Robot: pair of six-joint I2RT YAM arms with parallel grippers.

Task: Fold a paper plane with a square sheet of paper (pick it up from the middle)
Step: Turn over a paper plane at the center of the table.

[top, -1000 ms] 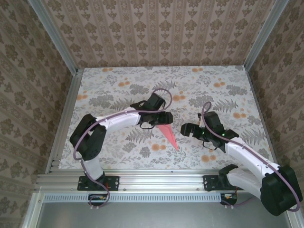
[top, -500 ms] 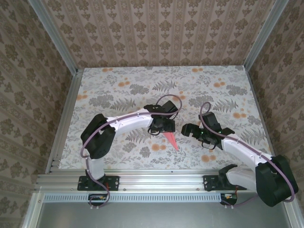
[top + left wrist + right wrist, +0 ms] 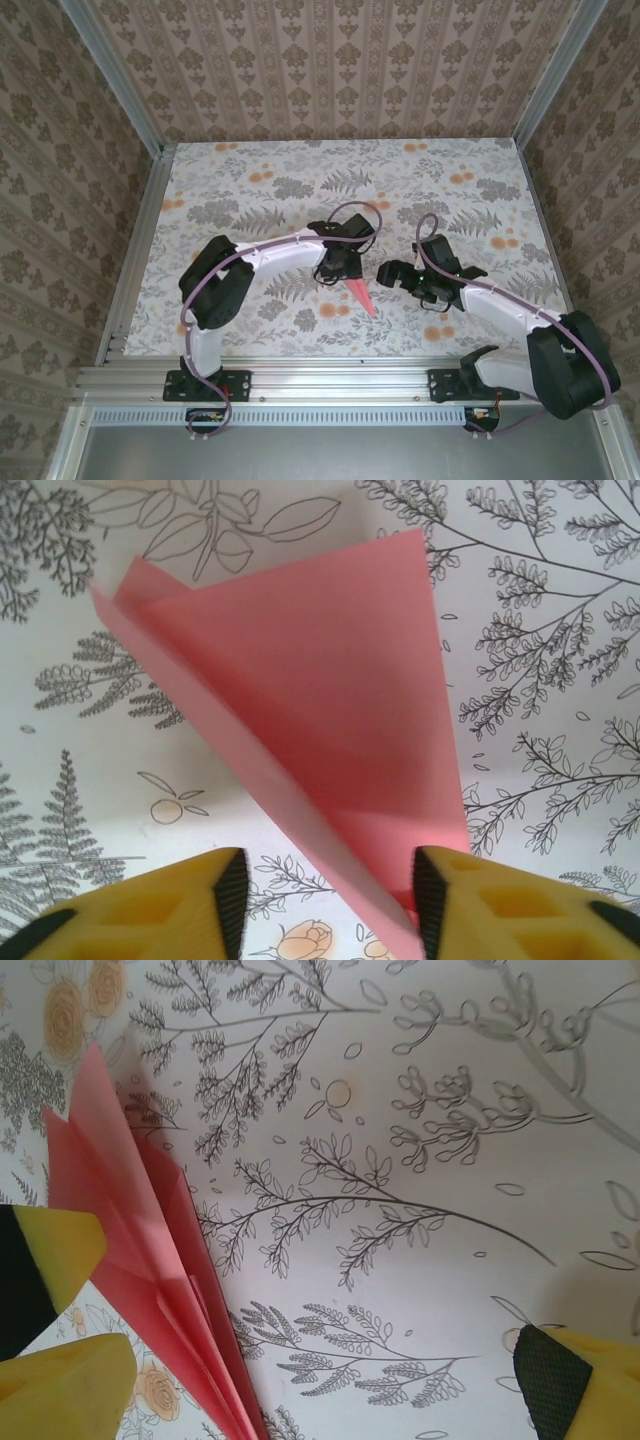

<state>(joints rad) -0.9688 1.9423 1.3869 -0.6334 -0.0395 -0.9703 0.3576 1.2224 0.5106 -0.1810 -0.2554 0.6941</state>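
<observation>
The square sheet of paper now lies folded as a salmon-pink paper plane, a narrow dart on the flowered table with its tip toward the near edge. My left gripper hovers over its wide rear end. In the left wrist view the paper plane has one wing lifted, and its folded edge runs between the yellow fingers of the left gripper, which stand apart and open. My right gripper is wide open just right of the plane. In the right wrist view the paper plane lies between the right gripper's open fingers, nearer the left one.
The table has a flowered cloth with grey ferns and orange blossoms. Aluminium rails and patterned walls close it in on three sides. The two grippers are close together near the table's middle.
My left gripper moved toward the near edge onto the plane's rear end, and its jaws opened wider, then narrowed. The right gripper sank slightly, still wide open.
</observation>
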